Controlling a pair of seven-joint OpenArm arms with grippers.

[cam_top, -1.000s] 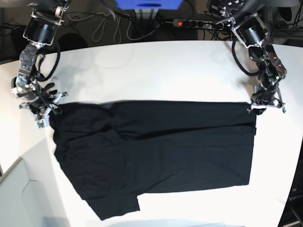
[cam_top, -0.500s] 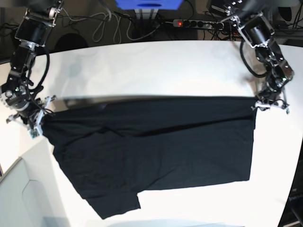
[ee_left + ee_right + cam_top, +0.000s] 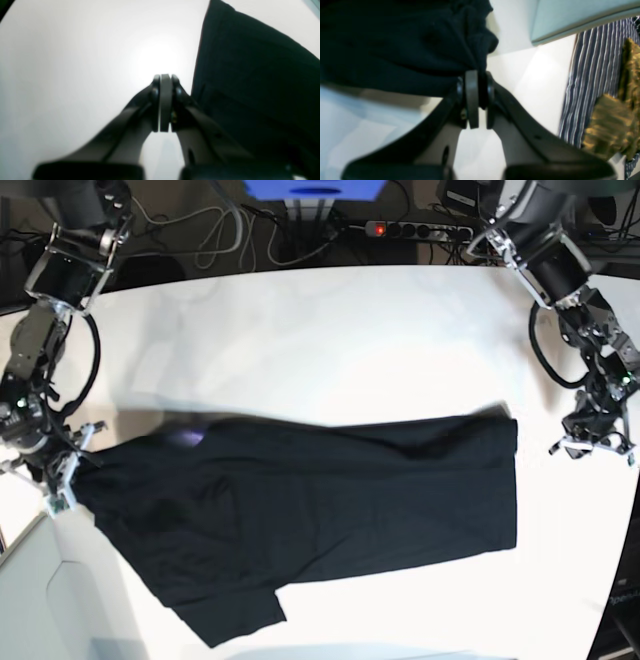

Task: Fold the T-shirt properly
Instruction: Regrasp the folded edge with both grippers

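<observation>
Base view shows the T-shirt spread dark and mostly flat across the middle of the white table, running from the left edge of the frame to right of centre, with one sleeve sticking down at lower left. A faint purple patch shows near its upper left edge, so the printed side may be facing down or folded under; the blur there makes that hard to confirm.

The right gripper, at the left edge of the frame, is clenched on the shirt's left corner. In the right wrist view a bunched wad of black cloth sits pinched between the jaws of the right gripper, lifted well off the table. Striped and camouflage-patterned fabrics lie at that frame's right side, apart from the shirt.

The left gripper, at the right of the base view, has its jaws pressed together on nothing. In the left wrist view the left gripper hangs over bare table, with the shirt's edge just beside it to the right and not between the pads.

Judging by this, folding has begun: the shirt appears partly folded over itself, no tidy crease, sleeve out. What remains is regrasping the free right corner, then folding the sleeves in and doubling the body.
</observation>
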